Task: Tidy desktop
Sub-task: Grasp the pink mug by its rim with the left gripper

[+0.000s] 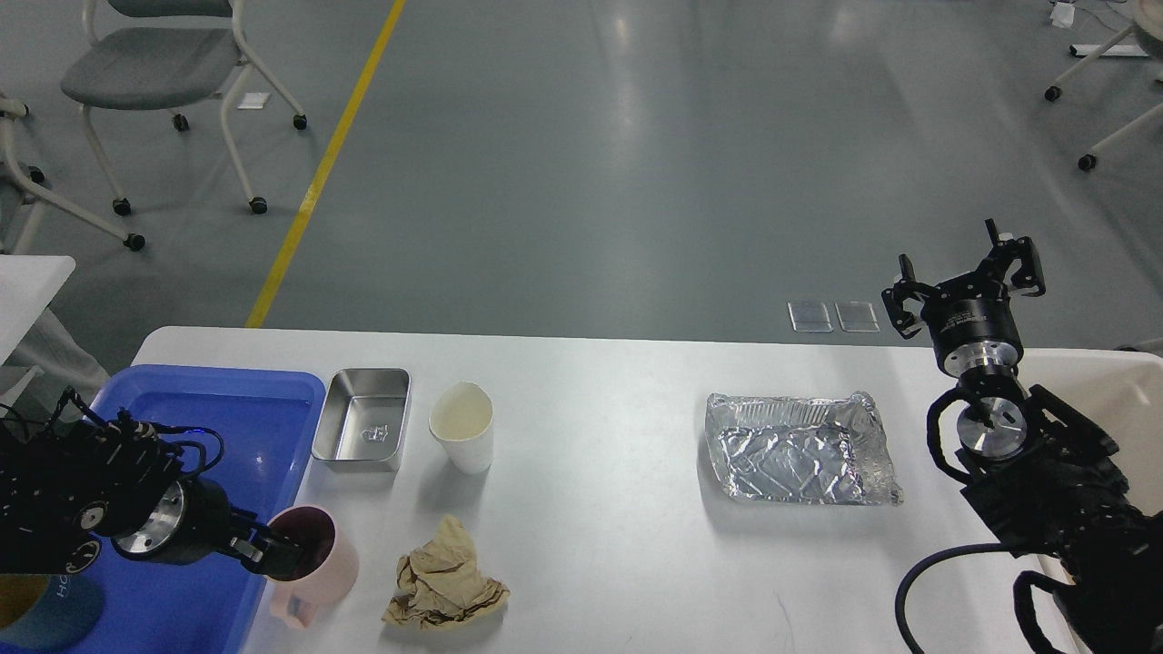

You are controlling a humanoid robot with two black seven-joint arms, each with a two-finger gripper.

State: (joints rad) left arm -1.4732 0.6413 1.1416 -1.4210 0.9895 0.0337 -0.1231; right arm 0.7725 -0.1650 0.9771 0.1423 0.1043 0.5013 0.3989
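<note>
tabletop [600, 563]: white, cluttered
L gripper [277, 556]: at pink mug [318, 556] rim; jaws' gap unclear
R gripper [965, 277]: jaws apart, empty
tip: pinch wall firmly, lift straight into blue tray [218, 400]

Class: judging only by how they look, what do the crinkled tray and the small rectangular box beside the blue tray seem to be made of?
Crinkled tray: apparently thin aluminium foil, shiny; creased walls and broken glints suggest it.
Rectangular box: probably stainless steel, smooth brushed silver; its even sheen, straight walls and rounded corners point that way.

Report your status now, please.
Left tool at pink mug rim, grip unclear. Right tool open, raised. Desktop still cluttered.
</note>
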